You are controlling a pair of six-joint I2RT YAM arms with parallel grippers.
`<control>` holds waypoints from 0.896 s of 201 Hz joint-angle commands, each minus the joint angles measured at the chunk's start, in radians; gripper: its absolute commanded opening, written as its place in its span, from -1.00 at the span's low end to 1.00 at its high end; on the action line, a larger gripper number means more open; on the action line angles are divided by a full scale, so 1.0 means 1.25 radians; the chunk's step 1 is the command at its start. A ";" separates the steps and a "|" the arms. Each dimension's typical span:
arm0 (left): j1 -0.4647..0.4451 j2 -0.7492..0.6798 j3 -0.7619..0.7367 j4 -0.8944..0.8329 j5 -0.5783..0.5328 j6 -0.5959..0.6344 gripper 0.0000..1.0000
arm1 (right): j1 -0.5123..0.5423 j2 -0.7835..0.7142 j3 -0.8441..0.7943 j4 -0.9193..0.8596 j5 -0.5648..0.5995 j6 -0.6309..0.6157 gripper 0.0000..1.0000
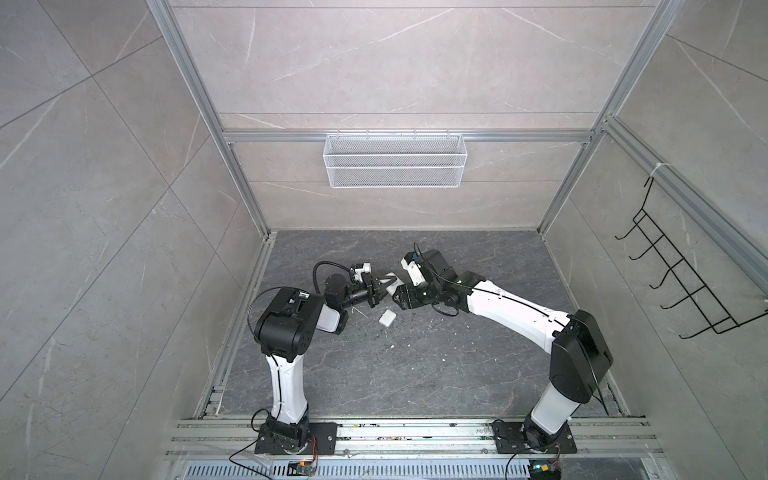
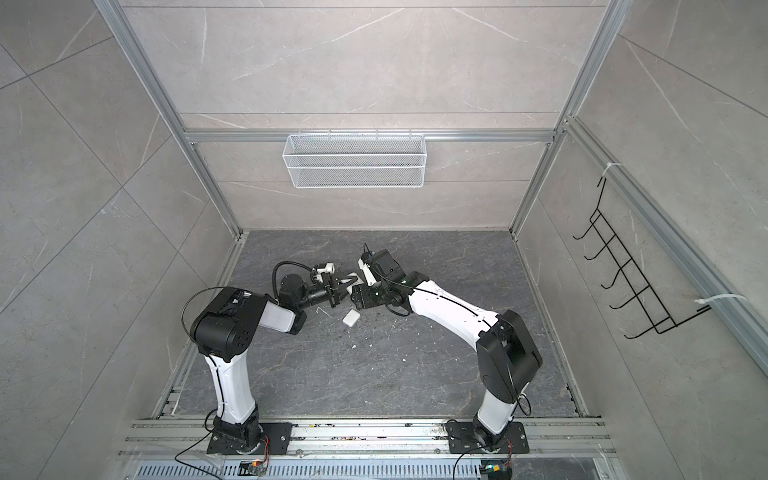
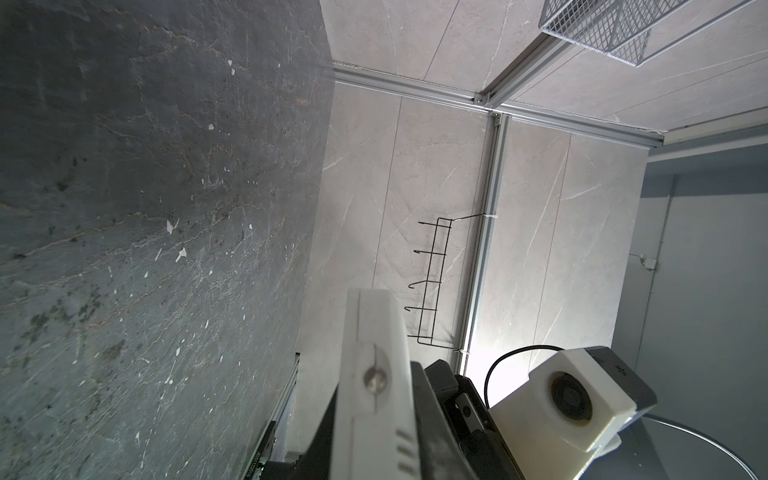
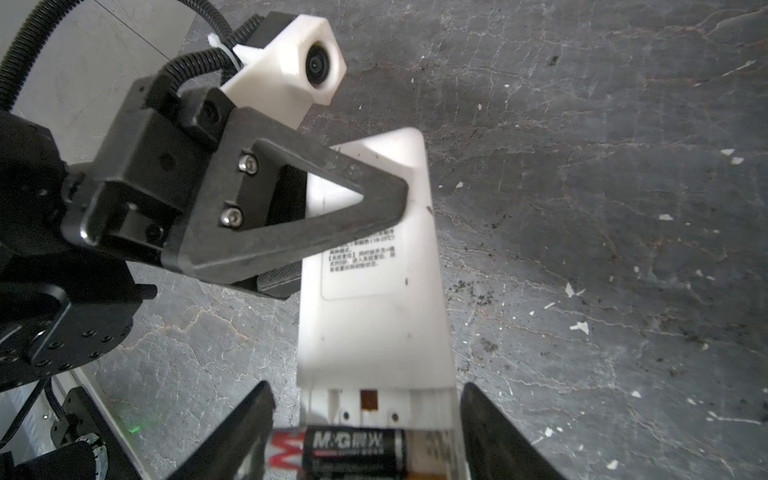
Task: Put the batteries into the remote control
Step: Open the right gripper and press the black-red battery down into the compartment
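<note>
Both top views sit high over the near edge, tilted down toward the far side, and share the whole floor (image 1: 415,374). The wrist cameras are close in, facing each other. The left wrist camera (image 4: 307,66) looks right, and the right wrist camera (image 3: 569,395) looks left along the remote control (image 4: 374,332).

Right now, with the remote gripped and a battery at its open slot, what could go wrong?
The left gripper clamps the remote far from its open slot, so a push there might tilt it. The battery looks unseated between the spread fingers of the right gripper and could roll out.
</note>
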 commanded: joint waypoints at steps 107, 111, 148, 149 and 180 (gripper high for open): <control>-0.002 -0.035 0.024 0.051 0.021 -0.012 -1.00 | 0.006 0.033 0.044 -0.009 0.001 0.033 0.18; -0.002 -0.036 0.025 0.052 0.021 -0.012 -1.00 | 0.006 0.034 0.044 -0.008 0.001 0.033 0.18; -0.002 -0.037 0.029 0.052 0.016 -0.019 -1.00 | 0.007 0.015 0.040 -0.006 -0.008 0.061 0.43; -0.002 -0.037 0.029 0.052 0.016 -0.020 -1.00 | 0.006 0.015 0.040 -0.006 -0.008 0.061 0.44; -0.002 -0.039 0.034 0.052 0.015 -0.021 -1.00 | 0.007 0.001 0.044 -0.004 -0.022 0.065 0.48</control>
